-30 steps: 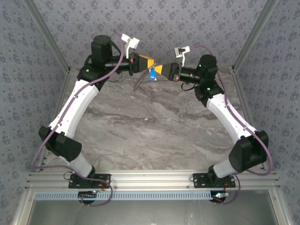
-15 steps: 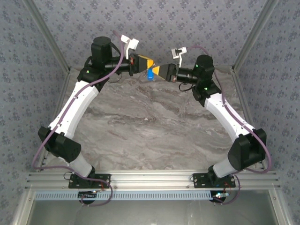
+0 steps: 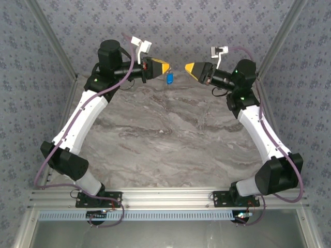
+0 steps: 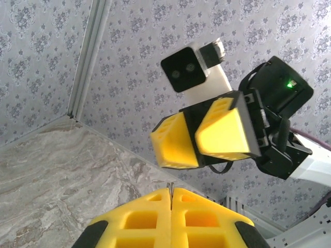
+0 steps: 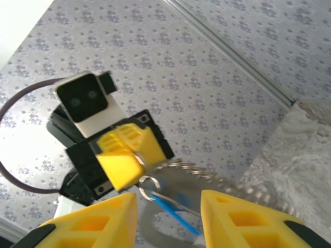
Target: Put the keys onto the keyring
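Two tools face off above the tabletop [image 3: 165, 139]. I read the left tool [image 3: 166, 67] clamped on the keyring [image 5: 207, 175], key [image 3: 169, 78] hanging below; right tool [image 3: 187, 67] jaws apart.

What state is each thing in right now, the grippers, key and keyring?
left gripper: shut, pinching the keyring.
right gripper: open, holding nothing.
keyring: dangling from the left gripper.
blue key: hanging off the table below the left gripper.

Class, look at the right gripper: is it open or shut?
Open: the right gripper shows a clear gap between its yellow fingers.
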{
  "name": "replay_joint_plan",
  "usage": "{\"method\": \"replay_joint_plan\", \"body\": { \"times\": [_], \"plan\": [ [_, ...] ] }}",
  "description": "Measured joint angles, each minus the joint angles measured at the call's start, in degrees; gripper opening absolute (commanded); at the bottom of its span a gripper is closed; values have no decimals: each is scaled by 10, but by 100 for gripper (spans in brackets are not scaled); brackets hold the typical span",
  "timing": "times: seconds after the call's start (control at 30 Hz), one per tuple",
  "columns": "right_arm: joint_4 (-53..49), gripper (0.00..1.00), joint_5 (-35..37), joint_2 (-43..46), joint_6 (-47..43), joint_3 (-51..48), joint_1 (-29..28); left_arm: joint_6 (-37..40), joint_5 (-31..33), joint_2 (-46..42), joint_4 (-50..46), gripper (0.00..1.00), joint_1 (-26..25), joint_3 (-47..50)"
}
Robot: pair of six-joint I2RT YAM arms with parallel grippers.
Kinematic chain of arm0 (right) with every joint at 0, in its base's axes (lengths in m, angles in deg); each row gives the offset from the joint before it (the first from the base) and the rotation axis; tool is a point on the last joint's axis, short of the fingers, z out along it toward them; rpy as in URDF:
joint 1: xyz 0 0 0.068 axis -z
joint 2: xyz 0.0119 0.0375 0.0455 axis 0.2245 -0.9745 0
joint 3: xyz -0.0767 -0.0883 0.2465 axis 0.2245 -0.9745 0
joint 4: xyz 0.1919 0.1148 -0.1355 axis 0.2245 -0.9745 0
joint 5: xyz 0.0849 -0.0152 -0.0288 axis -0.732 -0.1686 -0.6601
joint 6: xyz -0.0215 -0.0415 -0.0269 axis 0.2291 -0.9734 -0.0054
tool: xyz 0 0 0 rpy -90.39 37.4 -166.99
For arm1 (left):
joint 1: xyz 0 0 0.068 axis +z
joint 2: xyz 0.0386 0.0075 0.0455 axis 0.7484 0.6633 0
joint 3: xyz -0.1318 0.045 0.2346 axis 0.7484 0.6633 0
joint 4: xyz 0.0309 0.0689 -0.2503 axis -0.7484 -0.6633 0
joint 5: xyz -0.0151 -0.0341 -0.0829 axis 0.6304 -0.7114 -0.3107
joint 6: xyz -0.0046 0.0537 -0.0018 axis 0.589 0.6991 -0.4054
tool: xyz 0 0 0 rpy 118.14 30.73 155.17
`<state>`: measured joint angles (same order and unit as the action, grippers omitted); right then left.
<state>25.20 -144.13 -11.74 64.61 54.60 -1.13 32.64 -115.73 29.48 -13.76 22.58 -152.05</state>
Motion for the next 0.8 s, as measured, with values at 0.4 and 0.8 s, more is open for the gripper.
{"method": "replay_joint_plan", "body": {
  "times": [0.4, 0.8],
  "plan": [
    [14, 44, 23, -23, -1, 36, -68, -14, 0, -4, 14, 0, 0, 14],
    [6, 41, 33, -32, -8, 36, -76, -14, 0, -11, 22, 0, 0, 23]
  ]
}}
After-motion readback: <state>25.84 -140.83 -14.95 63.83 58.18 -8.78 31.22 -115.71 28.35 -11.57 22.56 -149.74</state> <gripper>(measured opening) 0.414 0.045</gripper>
